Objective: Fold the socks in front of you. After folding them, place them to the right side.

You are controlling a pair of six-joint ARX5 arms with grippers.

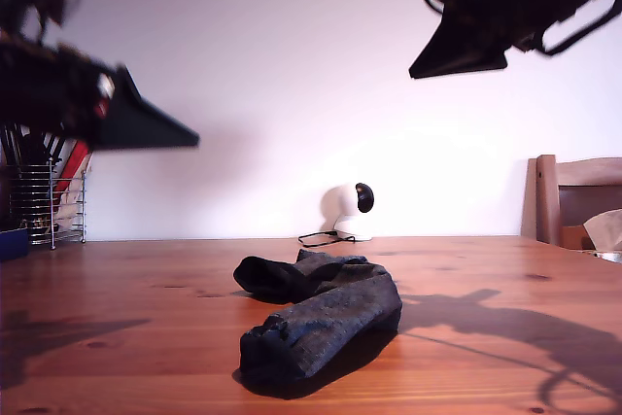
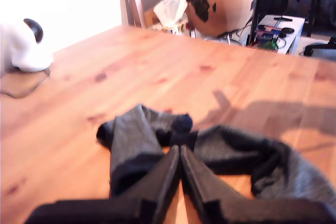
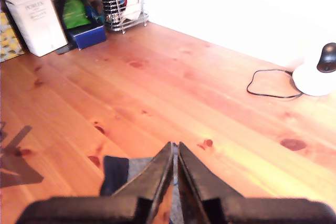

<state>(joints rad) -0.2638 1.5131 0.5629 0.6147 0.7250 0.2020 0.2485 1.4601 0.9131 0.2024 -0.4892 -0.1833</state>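
Note:
The socks (image 1: 321, 323) lie in a loose dark grey heap with near-black ends at the middle of the wooden table (image 1: 505, 337). My first gripper (image 1: 190, 133) hangs high at the exterior view's left, shut and holding nothing. In the first wrist view its shut tips (image 2: 180, 150) point down over the socks (image 2: 134, 142), which spread to both sides of them. My second gripper (image 1: 418, 73) is raised at the exterior view's upper right, also shut with nothing in it. The second wrist view shows its tips (image 3: 175, 148) above a small part of the socks (image 3: 118, 174).
A white round camera (image 1: 350, 211) with a black cable stands at the table's back. A wire rack (image 1: 49, 206) is at the exterior view's left and a wooden chair (image 1: 573, 196) at its right. A white box (image 3: 37, 22) and a blue box (image 3: 86, 35) stand near the rack.

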